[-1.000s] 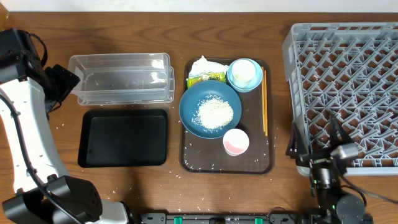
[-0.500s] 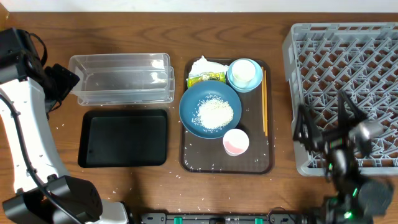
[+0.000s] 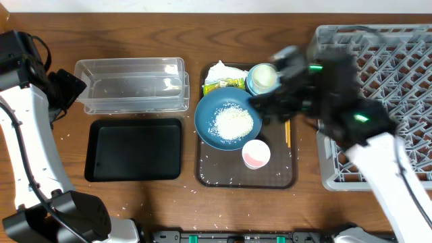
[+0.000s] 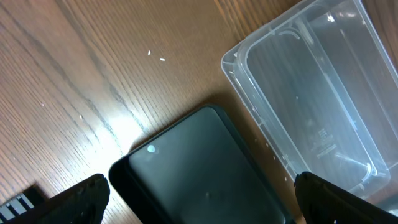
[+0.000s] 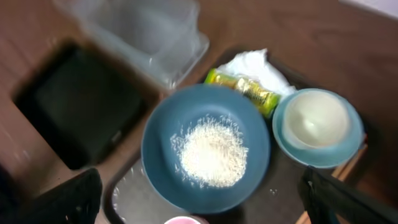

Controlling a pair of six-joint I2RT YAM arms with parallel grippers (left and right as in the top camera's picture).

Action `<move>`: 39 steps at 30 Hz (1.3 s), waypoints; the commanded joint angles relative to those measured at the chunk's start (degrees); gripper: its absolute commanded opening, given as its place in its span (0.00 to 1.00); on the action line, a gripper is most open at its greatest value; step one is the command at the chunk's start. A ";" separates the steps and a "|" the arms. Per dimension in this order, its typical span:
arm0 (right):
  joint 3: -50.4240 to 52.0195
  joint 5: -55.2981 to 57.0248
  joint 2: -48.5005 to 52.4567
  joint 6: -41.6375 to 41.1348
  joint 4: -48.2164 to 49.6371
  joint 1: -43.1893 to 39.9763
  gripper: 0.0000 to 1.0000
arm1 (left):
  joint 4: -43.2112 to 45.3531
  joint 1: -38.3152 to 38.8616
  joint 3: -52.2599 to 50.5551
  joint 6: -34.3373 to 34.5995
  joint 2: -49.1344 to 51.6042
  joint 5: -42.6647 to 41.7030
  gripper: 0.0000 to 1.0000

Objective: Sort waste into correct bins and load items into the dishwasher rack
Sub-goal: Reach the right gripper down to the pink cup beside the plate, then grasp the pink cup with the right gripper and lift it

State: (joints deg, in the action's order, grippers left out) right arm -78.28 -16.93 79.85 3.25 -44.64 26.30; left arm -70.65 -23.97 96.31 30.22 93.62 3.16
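Between brown serving tray point(image 3: 246, 177) and grey rack point(image 3: 378, 67) at 3 o'clock, a narrow strip of bare table point(image 3: 307, 181) lies free. The right gripper point(image 5: 200, 193) has swung from the rack's near-left corner to above the tray, jaws wide, with the dark-blue bowl point(image 5: 161, 146) of rice point(image 5: 211, 154) centred between its fingers point(image 5: 68, 199). The left gripper point(image 4: 200, 186) hangs wide over the black tray point(image 4: 199, 168).

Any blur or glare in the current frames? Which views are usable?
Overhead: right arm motion-smeared above the brown tray, the rest sharp. Right wrist: whole frame soft, but dark-blue bowl and rice readable. Left wrist: sharp, with a glare patch on the wooden table and a small highlight on the black tray.
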 commanded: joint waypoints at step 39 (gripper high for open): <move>7.26 10.93 14.99 -21.70 -15.39 17.97 0.62 | -0.26 -0.20 0.90 0.52 -0.79 0.33 0.98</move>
State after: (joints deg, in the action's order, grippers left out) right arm -73.43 -6.50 94.91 -15.94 -61.56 43.64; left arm -70.65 -23.97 96.31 30.22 93.62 3.20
